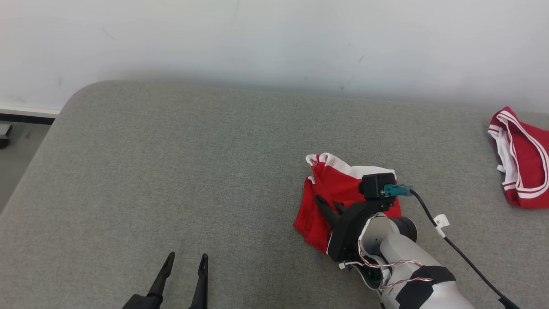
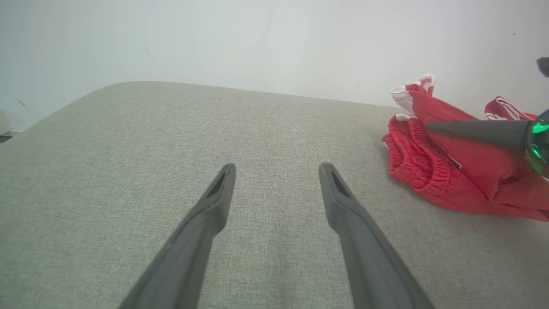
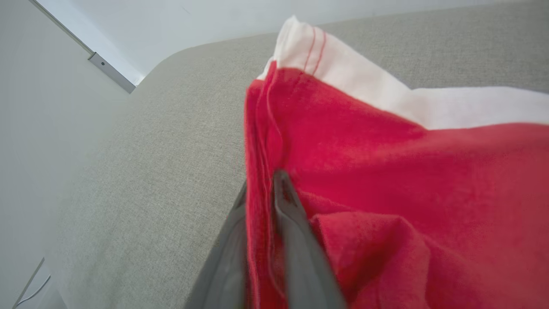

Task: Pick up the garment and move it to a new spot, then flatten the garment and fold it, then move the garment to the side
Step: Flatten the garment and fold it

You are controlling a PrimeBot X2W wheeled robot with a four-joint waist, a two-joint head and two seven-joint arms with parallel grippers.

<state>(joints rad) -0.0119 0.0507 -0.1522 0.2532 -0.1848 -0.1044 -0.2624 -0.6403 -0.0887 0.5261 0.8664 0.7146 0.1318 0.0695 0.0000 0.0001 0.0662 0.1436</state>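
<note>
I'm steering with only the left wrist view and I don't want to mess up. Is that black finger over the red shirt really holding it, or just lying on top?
Observer: It's holding it. In the right wrist view, the right gripper has its two fingers closed on a fold of the garment.
Operator: There's another red thing behind it. Is that stuck to the shirt?
Observer: No. The head view shows the second red-and-white garment lying apart, at the right edge of the grey surface, with bare grey between the two.
</note>
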